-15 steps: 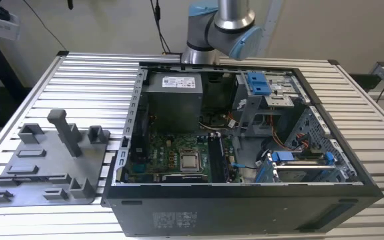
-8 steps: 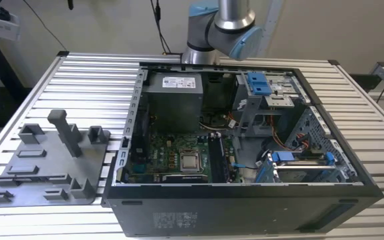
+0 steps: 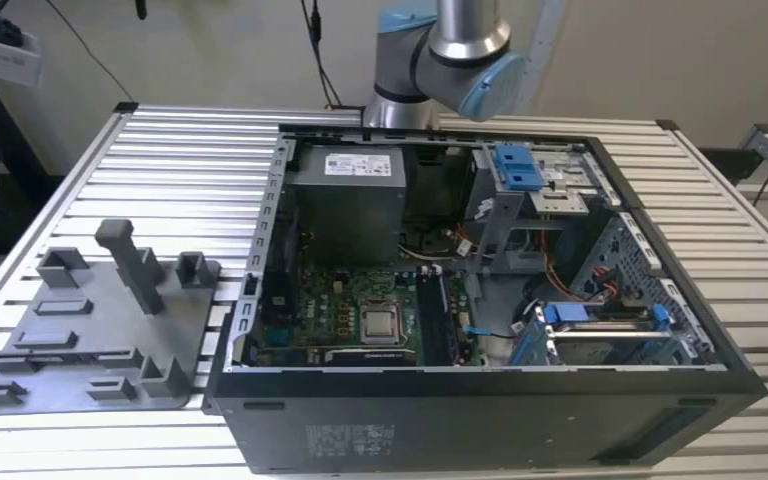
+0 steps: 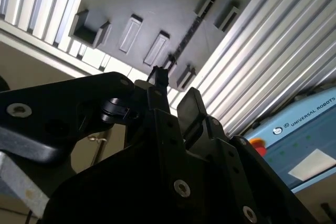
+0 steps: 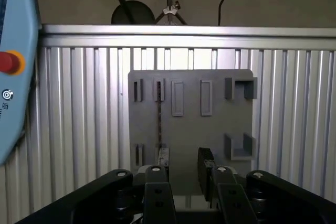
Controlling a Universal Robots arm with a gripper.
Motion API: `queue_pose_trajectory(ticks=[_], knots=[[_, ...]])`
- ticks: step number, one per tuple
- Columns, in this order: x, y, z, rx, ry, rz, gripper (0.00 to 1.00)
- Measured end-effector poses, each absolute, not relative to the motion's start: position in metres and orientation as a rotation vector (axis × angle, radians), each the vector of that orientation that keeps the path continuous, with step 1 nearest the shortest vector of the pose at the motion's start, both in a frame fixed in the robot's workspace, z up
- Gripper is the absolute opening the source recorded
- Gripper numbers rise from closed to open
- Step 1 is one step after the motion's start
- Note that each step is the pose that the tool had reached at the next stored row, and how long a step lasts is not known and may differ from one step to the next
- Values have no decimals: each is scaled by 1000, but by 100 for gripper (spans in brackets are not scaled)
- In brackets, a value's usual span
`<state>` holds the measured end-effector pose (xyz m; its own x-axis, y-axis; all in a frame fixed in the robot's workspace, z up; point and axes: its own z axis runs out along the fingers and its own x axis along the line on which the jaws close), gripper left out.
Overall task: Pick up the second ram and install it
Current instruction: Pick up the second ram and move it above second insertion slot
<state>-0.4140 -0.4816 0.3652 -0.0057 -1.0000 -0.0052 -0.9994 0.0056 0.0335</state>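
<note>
The second ram (image 5: 159,119) is a thin dark stick standing on edge in a slot of the grey fixture plate (image 5: 215,129); in the second wrist view the ram (image 4: 185,41) looks like a narrow dark line on that plate (image 4: 157,3). My gripper (image 5: 184,161) hangs well above the plate, open, with nothing between its two black fingers (image 5: 206,163). In the second wrist view the gripper (image 4: 176,90) points at the ram's near end. The exterior view has the fixture plate (image 3: 91,340) at its left and the arm (image 3: 444,60) rising out of the picture at the top.
An open computer case (image 3: 491,400) holds a green motherboard (image 3: 344,310), a grey power supply (image 3: 344,200) and blue drive brackets (image 3: 520,165). A light blue teach pendant (image 5: 13,77) with a red button lies beside the fixture on the slatted aluminium table (image 3: 184,170).
</note>
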Motion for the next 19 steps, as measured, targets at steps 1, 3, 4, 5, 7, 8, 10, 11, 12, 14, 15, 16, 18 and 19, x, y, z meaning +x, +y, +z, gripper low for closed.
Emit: queue_pose_trajectory(ticks=[1, 3, 4, 5, 7, 8, 10, 11, 12, 14, 15, 16, 18, 19], knots=[[-414, -482, 364, 2201, -2213, -43, 36], [-414, -482, 362, 2201, -2213, -43, 36], [-414, -482, 361, 2201, -2213, -43, 36], [-414, -482, 360, 2201, -2213, -43, 36], [-414, -482, 357, 2201, -2213, -43, 36], [-414, -482, 356, 2201, -2213, -43, 36], [-414, -482, 353, 2201, -2213, -42, 36], [-414, -482, 352, 2201, -2213, -42, 36], [-414, -482, 350, 2201, -2213, -42, 36], [-414, -482, 348, 2200, -2213, -42, 36], [-414, -482, 346, 2200, -2213, -42, 36], [-414, -482, 345, 2200, -2213, -41, 36], [-414, -482, 343, 2200, -2213, -42, 36], [-414, -482, 342, 2200, -2213, -42, 36]])
